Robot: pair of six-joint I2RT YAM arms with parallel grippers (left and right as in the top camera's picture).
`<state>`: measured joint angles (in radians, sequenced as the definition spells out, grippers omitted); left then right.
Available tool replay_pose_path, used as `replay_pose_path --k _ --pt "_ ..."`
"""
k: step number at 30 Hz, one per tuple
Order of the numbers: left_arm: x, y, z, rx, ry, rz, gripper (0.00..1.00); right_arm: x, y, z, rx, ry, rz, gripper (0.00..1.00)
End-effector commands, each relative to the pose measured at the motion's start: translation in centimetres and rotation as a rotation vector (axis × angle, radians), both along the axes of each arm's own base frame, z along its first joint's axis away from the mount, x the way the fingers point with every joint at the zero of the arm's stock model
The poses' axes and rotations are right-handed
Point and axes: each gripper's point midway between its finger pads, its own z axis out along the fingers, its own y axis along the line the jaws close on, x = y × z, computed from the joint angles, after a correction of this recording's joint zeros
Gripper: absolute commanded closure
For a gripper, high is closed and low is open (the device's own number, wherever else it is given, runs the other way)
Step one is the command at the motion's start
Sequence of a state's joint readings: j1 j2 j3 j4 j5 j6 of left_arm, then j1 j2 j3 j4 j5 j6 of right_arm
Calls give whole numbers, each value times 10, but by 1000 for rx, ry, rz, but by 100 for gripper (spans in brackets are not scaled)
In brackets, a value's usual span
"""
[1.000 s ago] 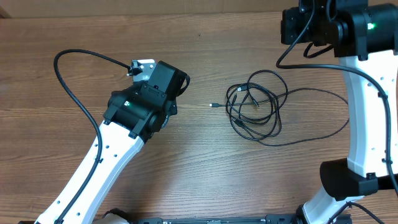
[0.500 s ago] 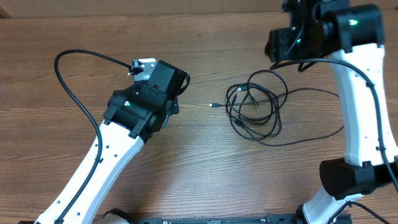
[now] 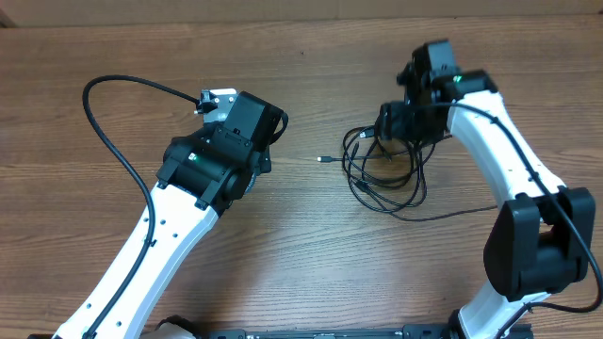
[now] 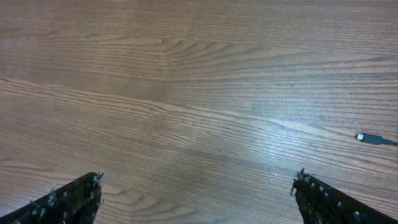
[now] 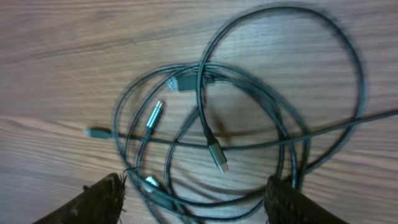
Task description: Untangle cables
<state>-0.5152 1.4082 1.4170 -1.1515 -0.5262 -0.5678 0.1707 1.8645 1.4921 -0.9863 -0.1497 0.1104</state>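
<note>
Several thin black cables (image 3: 384, 162) are seen coiled together in one loose tangle on a wooden table (image 3: 311, 245). Directly above the tangle, the right gripper (image 5: 194, 190) is held with its fingers spread apart and nothing clamped between them. Well to the left of the tangle, the left gripper (image 4: 198, 183) is spread fully wide and empty. One plug end (image 4: 368, 138) is stretched out from the tangle's left side.
</note>
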Motion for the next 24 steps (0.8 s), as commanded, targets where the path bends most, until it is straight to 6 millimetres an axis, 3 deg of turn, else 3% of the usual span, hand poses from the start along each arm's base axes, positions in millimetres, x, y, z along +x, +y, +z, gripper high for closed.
replay_pose_path --k 1,7,20,24 --pt "0 2 3 5 -4 -6 0 -13 -1 -29 17 41 -44 28" --pt "0 2 3 4 -5 -6 0 -21 2 -59 41 35 -36 24" --pt "0 2 2 4 -4 -6 1 -5 14 -60 75 -80 113 11" --pt "0 2 2 4 -4 -6 0 -7 14 -70 65 -62 137 11"
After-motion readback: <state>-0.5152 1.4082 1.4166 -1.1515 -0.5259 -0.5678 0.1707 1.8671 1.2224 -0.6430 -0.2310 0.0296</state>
